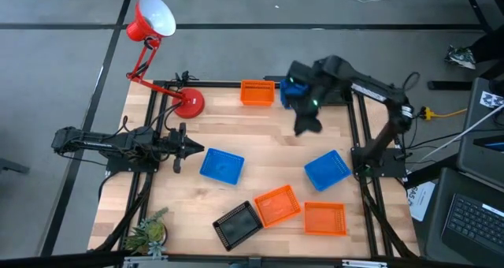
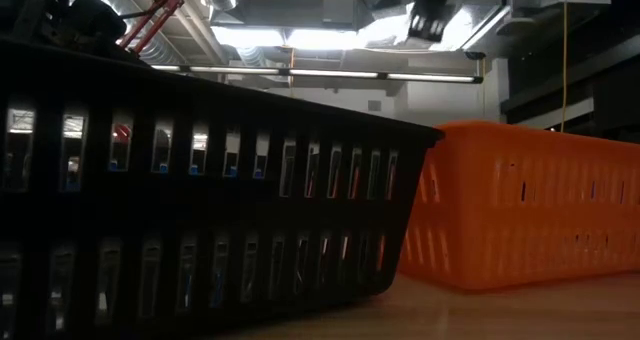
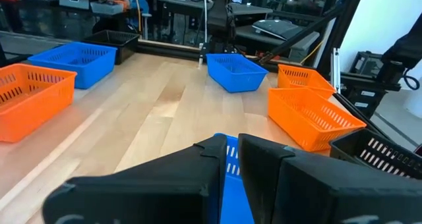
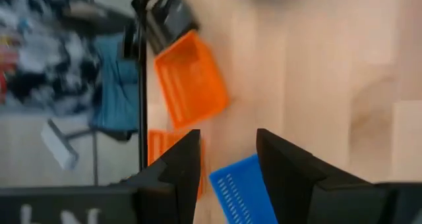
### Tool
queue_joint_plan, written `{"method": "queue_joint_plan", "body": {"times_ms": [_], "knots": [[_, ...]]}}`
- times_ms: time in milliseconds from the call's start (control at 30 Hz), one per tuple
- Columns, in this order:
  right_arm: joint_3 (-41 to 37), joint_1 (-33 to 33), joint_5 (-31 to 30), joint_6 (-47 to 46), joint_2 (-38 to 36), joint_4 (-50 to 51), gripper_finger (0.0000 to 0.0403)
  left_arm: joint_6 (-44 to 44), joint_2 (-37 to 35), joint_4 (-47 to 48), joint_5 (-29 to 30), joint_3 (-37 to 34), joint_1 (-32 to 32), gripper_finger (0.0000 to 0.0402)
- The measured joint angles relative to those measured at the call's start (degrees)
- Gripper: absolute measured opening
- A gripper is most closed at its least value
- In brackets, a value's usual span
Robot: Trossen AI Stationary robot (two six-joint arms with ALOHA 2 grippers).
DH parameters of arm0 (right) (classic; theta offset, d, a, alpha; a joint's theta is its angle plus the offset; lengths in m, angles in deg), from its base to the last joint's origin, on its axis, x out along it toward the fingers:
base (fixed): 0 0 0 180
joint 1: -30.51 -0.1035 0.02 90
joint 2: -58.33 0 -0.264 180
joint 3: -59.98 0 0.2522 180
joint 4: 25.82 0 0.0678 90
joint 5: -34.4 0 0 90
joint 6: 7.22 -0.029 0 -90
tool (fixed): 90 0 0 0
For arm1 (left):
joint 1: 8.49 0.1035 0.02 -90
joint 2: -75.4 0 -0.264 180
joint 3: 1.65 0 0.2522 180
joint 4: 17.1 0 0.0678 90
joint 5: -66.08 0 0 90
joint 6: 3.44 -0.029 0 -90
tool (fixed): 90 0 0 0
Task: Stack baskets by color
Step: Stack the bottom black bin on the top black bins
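All baskets lie unstacked and hold nothing. The left gripper (image 1: 183,150) stands nearly closed beside a blue basket (image 1: 221,166), gripping nothing; the right gripper (image 1: 309,124) hangs partly open, empty. The low view shows the black basket (image 2: 200,200) touching an orange basket (image 2: 530,205).

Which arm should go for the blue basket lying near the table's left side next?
Probably the left. The left gripper sits right beside that blue basket, jaws nearly closed with its rim showing between them. The right gripper hangs open mid-table, nearer the other blue basket.
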Motion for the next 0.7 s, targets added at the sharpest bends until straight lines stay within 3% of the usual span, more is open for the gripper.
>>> {"method": "queue_joint_plan", "body": {"times_ms": [100, 333, 500, 700], "knots": [[-5.4, -4.5, -3.9, -6.6, -5.2, -0.4, 0.0147, 0.0, 0.0, 0.1, 0.0, 0.0, 0.0, 0.0031], [-23.4, -15.3, -26.4, -41.8, -17.6, -4.4, 0.0147, 0.0, 0.0, 0.1, 0.0, 0.0, 0.0, 0.0031], [-38.1, -22.6, -28.2, -58.7, -22.8, -8.4, 0.0147, 0.0, 0.0, 0.2, 0.0, 0.0, 0.0, 0.0031], [-50.7, -25.4, -28.1, -62.9, -23.1, -20.0, 0.0147, -0.1, 0.0, 0.2, 0.0, 0.0, 0.0, 0.0031]]}}
